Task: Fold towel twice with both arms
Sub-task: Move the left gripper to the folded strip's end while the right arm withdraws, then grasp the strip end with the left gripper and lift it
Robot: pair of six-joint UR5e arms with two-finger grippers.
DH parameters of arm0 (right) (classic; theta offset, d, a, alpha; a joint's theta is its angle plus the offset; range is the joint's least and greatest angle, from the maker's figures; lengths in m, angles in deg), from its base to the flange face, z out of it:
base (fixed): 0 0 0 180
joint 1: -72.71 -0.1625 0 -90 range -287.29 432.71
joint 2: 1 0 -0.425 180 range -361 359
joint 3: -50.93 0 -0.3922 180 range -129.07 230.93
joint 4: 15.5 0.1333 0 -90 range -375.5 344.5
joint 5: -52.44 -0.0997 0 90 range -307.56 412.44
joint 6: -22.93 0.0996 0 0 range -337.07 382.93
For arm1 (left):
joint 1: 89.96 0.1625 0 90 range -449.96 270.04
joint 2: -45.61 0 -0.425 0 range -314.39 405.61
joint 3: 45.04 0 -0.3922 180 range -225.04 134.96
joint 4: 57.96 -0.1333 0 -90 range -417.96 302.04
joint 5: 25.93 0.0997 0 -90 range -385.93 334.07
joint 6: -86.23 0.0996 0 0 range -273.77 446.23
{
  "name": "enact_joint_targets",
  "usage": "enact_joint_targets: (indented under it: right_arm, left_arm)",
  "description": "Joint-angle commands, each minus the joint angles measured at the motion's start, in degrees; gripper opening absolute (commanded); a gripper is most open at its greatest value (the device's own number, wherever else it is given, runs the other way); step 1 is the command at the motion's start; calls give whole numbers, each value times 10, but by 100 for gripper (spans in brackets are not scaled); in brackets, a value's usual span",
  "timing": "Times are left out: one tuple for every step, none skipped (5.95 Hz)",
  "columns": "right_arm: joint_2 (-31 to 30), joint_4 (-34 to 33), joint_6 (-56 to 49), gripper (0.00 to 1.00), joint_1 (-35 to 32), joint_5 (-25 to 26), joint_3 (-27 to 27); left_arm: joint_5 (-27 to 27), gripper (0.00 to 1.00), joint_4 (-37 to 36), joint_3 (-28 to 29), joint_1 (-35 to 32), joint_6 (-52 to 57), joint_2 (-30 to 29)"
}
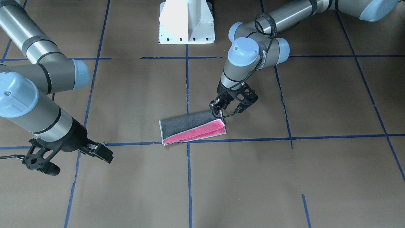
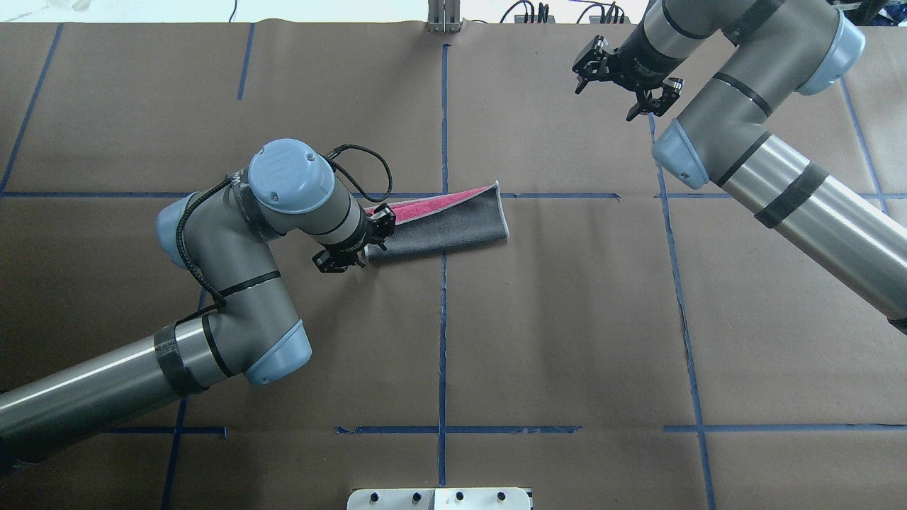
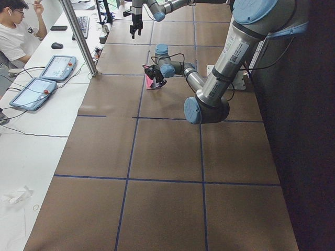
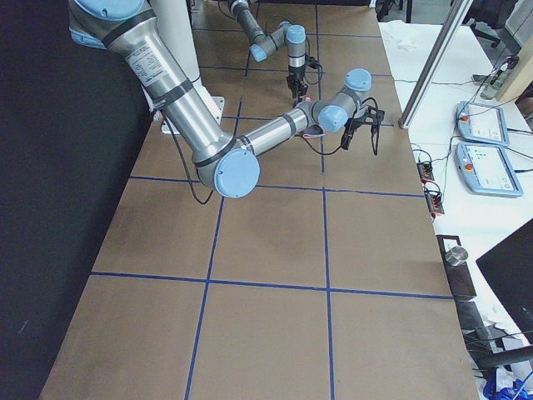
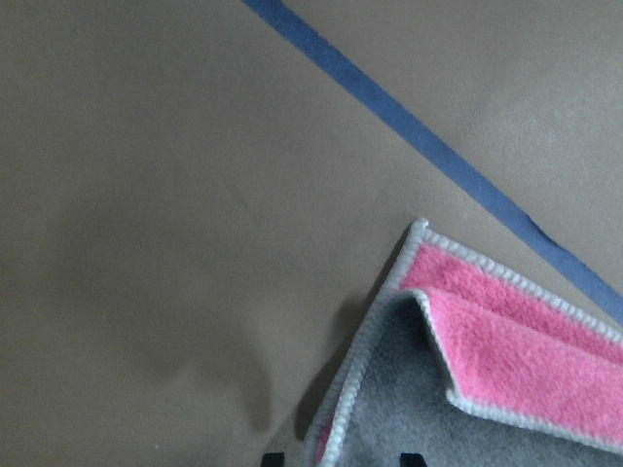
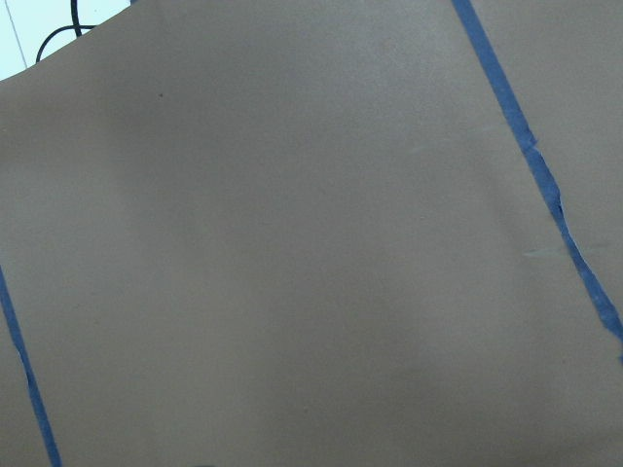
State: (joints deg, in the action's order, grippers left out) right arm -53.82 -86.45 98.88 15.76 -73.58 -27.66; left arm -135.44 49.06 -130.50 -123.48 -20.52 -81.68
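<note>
- Seeing the small terry towel [image 2: 446, 225], grey face up w/ pink-red inside, lying folded once on the brown paper-covered table [image 2: 567, 319], near centre.
- My left black two-finger gripper [image 2: 352, 246] sits at its end corner, fingers part open at the edge.
- Right black gripper [image 2: 623, 78] hangs well apart, fingers spread.

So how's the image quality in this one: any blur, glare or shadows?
Left wrist view: towel sharp, soft shadow on the paper beside it. Right wrist view: only evenly lit paper and tape. Front-facing view: crisp; glare streak along the left arm. Side views: arms look small, and one side is dark.
</note>
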Motion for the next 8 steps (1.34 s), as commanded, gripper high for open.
enact_joint_targets:
  right_arm:
    - [-8, 0, -2, 100, -3, 0, -4]
    - [-9, 0, -8, 100, -4, 0, -4]
    - [-11, 0, -8, 100, -5, 0, -5]
    - [-13, 0, -8, 100, -6, 0, -9]
    - [-14, 0, -8, 100, -7, 0, -10]
    - [-27, 0, -8, 100, -6, 0, -25]
    - [-38, 0, -9, 100, -6, 0, -37]
    - [-44, 0, -10, 100, -10, -5, -45]
  left_arm:
    - [0, 50, 1, 14, 4, -2, -7]
    - [0, 50, 2, 22, 7, -7, -12]
    - [0, 48, 2, 27, 10, -11, -17]
    - [0, 16, 2, 27, 9, -9, -17]
    - [0, 3, 2, 27, 7, -3, -17]
    - [-1, 0, 1, 23, -3, 0, -17]
    - [-8, 0, -6, 15, -19, 0, -23]
    - [-29, 0, -9, 13, -28, -1, -36]
